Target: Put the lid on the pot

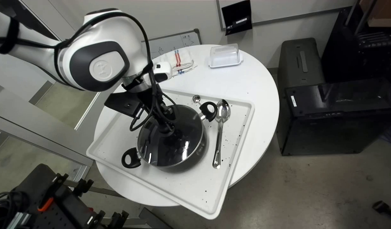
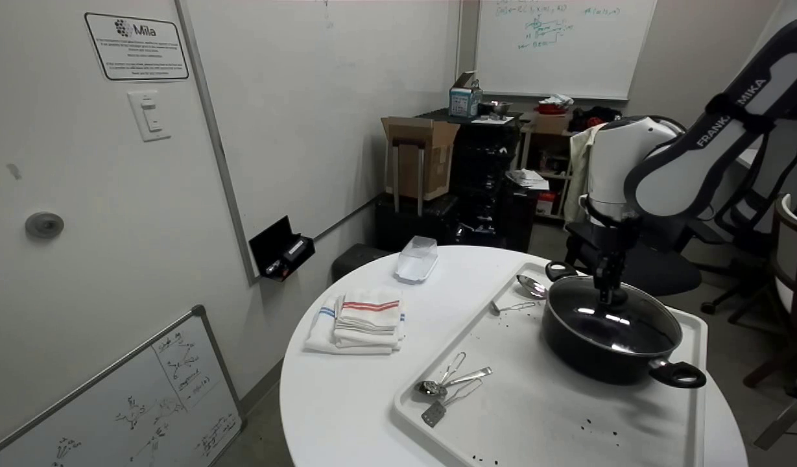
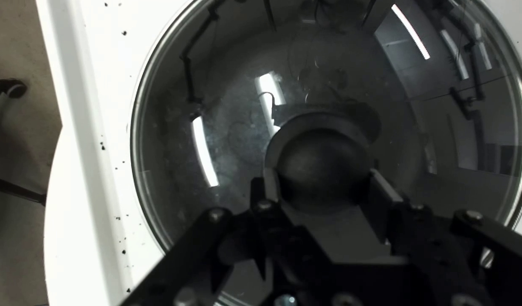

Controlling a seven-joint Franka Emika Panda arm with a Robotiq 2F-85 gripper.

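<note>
The pincer [image 3: 325, 183] is pinching the dark round knob [image 3: 322, 159] of the glass lid [image 3: 235, 148], a finger against either side, with the arm [image 2: 690, 178] reaching down from above. The lid (bright streaks reflect across it) lies over the mouth of the black pot [image 2: 586, 360], and in both exterior views its thin metal rim appears to follow the pot's edge. The pot's two looped handles [image 2: 664, 371] stick out on opposite sides.

Just beside one of these, on the white tray [image 2: 515, 389], lies a long metal spoon [image 1: 219, 127], with a small metal utensil [image 1: 196, 99] near its bowl. Well apart from the pot, by a corner of the tray, more metal utensils [image 2: 430, 388] lie bunched together, one with a flat slotted head. Dark specks dot the tray.

The tray rests on a round white bench [image 1: 262, 95] and juts past its edge. Beyond the tray sit folded white cloths [image 2: 369, 324] with red and blue stripes and, near them, a white dish [image 1: 225, 57] under a clear cover. Farther off are a dark office chair [image 2: 651, 267], a low whiteboard [image 2: 132, 408] against the wall and, deeper in the room, a cardboard box [image 2: 417, 155].
</note>
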